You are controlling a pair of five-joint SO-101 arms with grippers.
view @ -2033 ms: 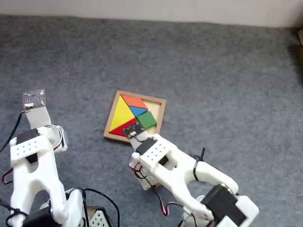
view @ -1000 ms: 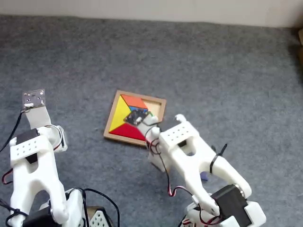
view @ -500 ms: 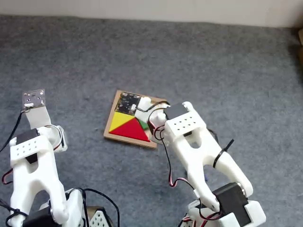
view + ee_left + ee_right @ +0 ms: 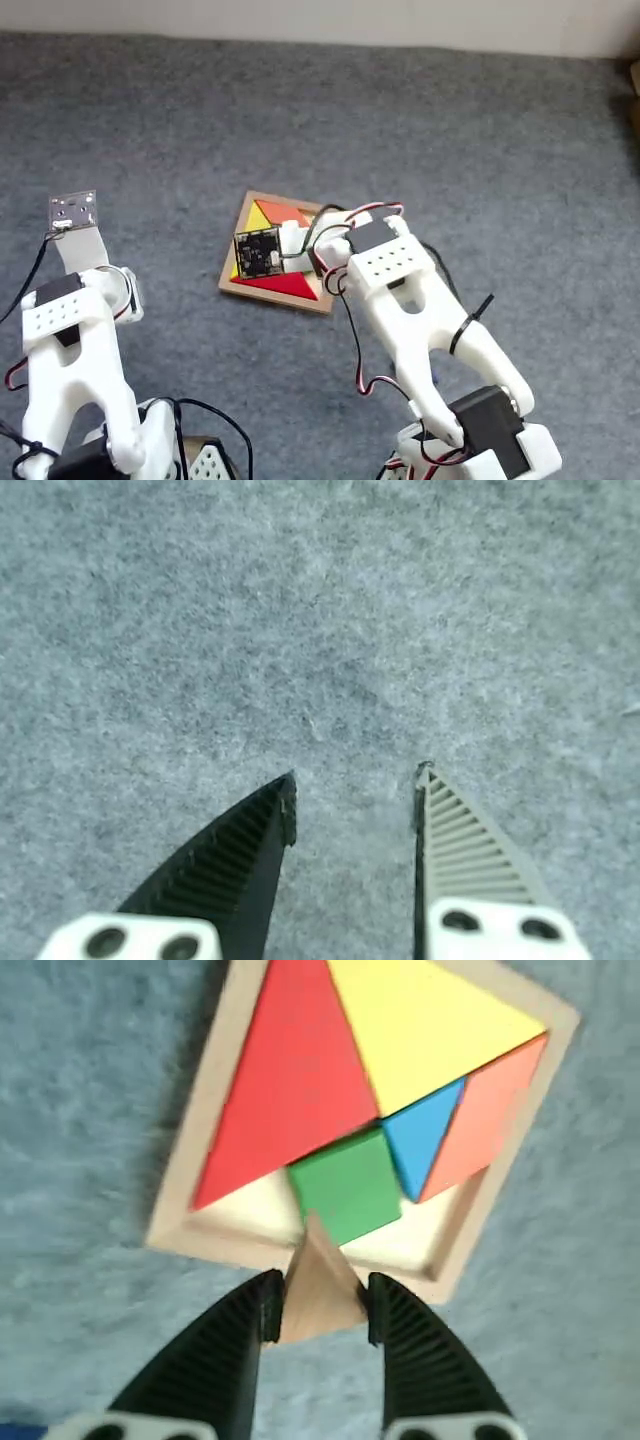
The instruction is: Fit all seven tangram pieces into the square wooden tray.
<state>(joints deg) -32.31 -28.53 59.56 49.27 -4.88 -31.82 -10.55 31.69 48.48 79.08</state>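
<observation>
**Tan triangle poised at the tray's rim, tip aimed inward**

The wooden tray sits mid-frame in the high view, partly filled. Inside it, the green square has a bare gap on either side. My right gripper is clamped on a tan triangle over the near rim, apex pointing straight at that green square. The right arm is clearly the nearer one. My left gripper hangs spread and empty over the carpet, lower left, well apart.
</observation>
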